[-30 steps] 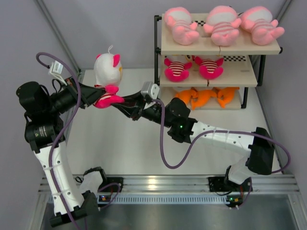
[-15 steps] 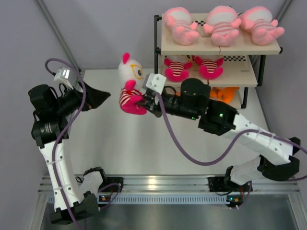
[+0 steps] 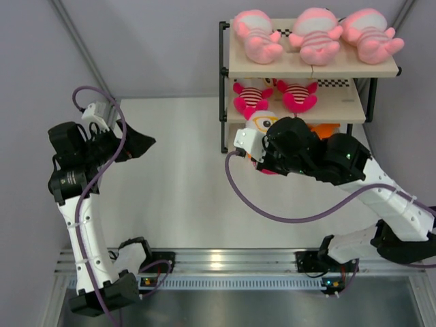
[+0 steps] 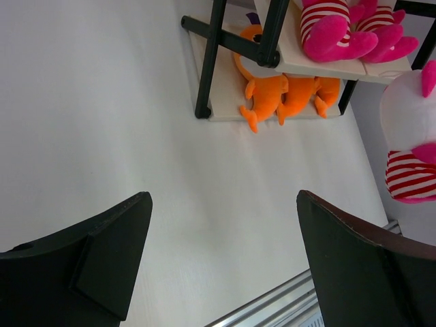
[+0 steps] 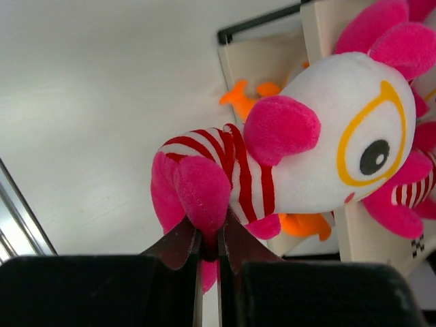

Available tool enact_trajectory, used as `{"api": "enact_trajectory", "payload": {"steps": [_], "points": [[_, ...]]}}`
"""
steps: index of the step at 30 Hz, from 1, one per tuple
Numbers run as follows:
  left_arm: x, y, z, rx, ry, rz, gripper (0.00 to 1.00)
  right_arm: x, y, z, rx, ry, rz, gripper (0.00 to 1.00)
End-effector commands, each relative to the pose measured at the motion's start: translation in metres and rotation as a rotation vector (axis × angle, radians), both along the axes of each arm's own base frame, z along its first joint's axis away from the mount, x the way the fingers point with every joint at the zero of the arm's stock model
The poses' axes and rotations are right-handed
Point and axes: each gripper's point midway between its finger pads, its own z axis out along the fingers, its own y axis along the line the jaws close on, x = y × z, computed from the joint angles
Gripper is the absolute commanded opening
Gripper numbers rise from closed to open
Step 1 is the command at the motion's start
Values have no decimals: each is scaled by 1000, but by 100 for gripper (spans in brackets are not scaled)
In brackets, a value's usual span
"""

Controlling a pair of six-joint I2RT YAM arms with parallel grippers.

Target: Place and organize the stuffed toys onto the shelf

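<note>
The shelf (image 3: 310, 69) stands at the back right. Three pale pink stuffed toys (image 3: 315, 34) lie on its top board, two hot-pink ones (image 3: 251, 99) on the middle board, and orange fish-like ones (image 4: 283, 95) on the bottom board. My right gripper (image 5: 210, 230) is shut on a leg of a third hot-pink toy (image 5: 286, 160), white-faced and red-striped. It hangs at the shelf's front left corner, level with the middle board (image 3: 261, 124). My left gripper (image 4: 223, 199) is open and empty over the table, well left of the shelf (image 3: 139, 143).
The white table (image 3: 184, 191) stretches between the two arms. An aluminium rail (image 3: 225, 259) runs along the near edge by the arm bases. Grey walls close in the left and back. A purple cable (image 3: 272, 212) loops under the right arm.
The left gripper opened, let go of the hot-pink toy and sank a little. The right gripper closed on the toy's leg and carried it right to the shelf.
</note>
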Motion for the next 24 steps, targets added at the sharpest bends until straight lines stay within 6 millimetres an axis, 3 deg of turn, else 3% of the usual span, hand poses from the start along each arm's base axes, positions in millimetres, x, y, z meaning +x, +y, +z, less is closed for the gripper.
{"api": "enact_trajectory", "payload": {"steps": [1,2,6,11,16,20,24], "points": [[1,4,7,47,-37,4,93,3,-75,-39,-343,13,-165,0],[1,3,7,45,-34,1,93,7,-93,-59,-430,37,-221,0],[-1,3,2,55,-35,1,93,4,-130,-87,-521,85,-304,0],[-2,2,3,58,-43,-14,93,29,-194,-78,-591,-10,-520,0],[-4,0,6,54,-51,-23,93,64,-216,-47,-636,-206,-571,0],[-5,-1,7,55,-57,-29,93,85,-230,-48,-651,-225,-562,0],[-2,-2,7,45,-47,-36,93,108,-229,-45,-650,-270,-466,0]]}}
